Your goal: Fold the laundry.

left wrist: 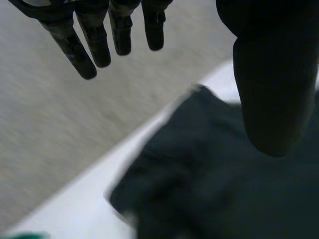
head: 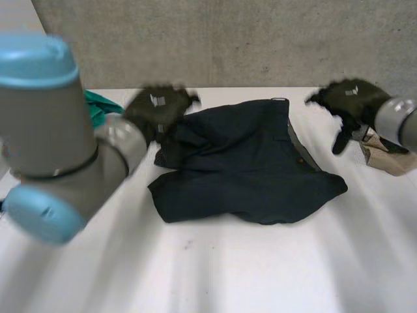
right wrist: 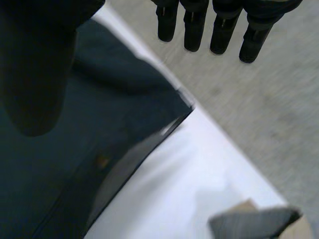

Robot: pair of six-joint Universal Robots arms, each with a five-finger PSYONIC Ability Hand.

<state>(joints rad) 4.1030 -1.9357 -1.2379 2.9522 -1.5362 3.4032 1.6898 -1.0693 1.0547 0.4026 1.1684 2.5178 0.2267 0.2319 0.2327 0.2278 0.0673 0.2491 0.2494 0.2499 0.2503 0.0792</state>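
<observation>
A dark navy garment (head: pixel 247 169) lies crumpled in the middle of the white table (head: pixel 228 267). My left hand (head: pixel 159 105) hovers over its far left corner, fingers straight and spread, holding nothing. In the left wrist view the fingers (left wrist: pixel 94 45) and thumb (left wrist: pixel 271 89) stand apart above the garment (left wrist: pixel 209 189). My right hand (head: pixel 348 98) hangs off the garment's far right side, also open and empty. In the right wrist view its fingers (right wrist: pixel 224 25) are straight past the garment's corner (right wrist: pixel 75 149), which has a waistband edge.
A teal cloth (head: pixel 101 107) lies at the far left behind my left arm (head: pixel 52 137). A beige cloth (head: pixel 388 156) sits at the right edge under my right arm, seen too in the right wrist view (right wrist: pixel 259 224). A grey wall (head: pixel 228 39) backs the table.
</observation>
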